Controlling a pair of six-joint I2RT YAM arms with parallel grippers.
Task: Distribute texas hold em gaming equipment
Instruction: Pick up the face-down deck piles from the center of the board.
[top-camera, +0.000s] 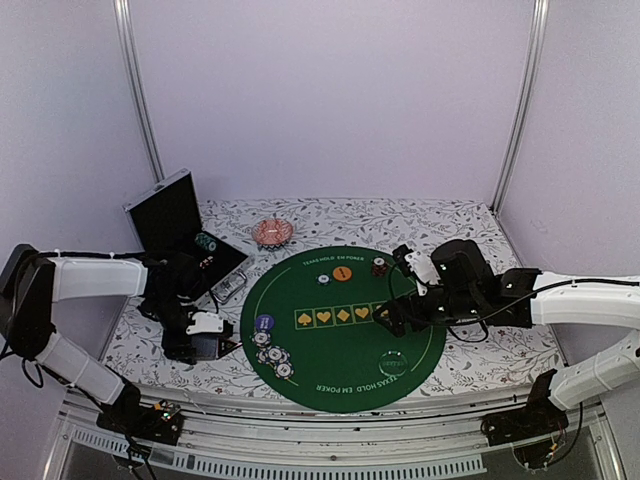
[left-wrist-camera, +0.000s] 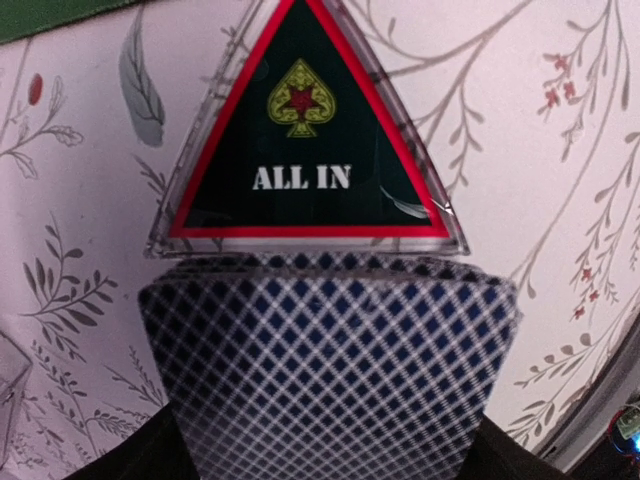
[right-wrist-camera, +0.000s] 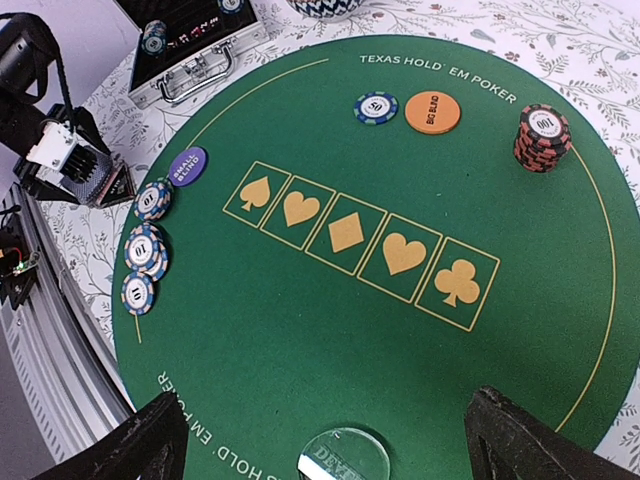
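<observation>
The deck of cards (left-wrist-camera: 330, 370) lies on the flowered cloth (left-wrist-camera: 560, 200) to the left of the green mat (right-wrist-camera: 330, 330), with a clear triangular "ALL IN" marker (left-wrist-camera: 305, 130) just beyond its far edge, touching it or nearly so. By its look the deck is light and stiff as a block, but the cards are slick and probably slide on one another, so a loose or crooked pinch could fan them out or leave the bottom ones behind. The best hold is likely across the two long sides, low and square, squeezing the whole stack at once and keeping clear of the marker.

The left gripper (left-wrist-camera: 328, 440) is placed for that: its dark fingers (left-wrist-camera: 140, 462) stand wide, one at each near corner of the deck, with the deck filling the gap between them. Whether they already press on the card edges or only flank them I cannot tell.

The right gripper (right-wrist-camera: 328, 400) hovers over the near part of the mat with its fingers (right-wrist-camera: 150, 445) spread wide and nothing between them. A clear round disc (right-wrist-camera: 345, 455) lies on the mat beneath it. Blue-and-white chips (right-wrist-camera: 145, 255) sit at the mat's left edge and a red stack (right-wrist-camera: 542, 135) at its far right.
</observation>
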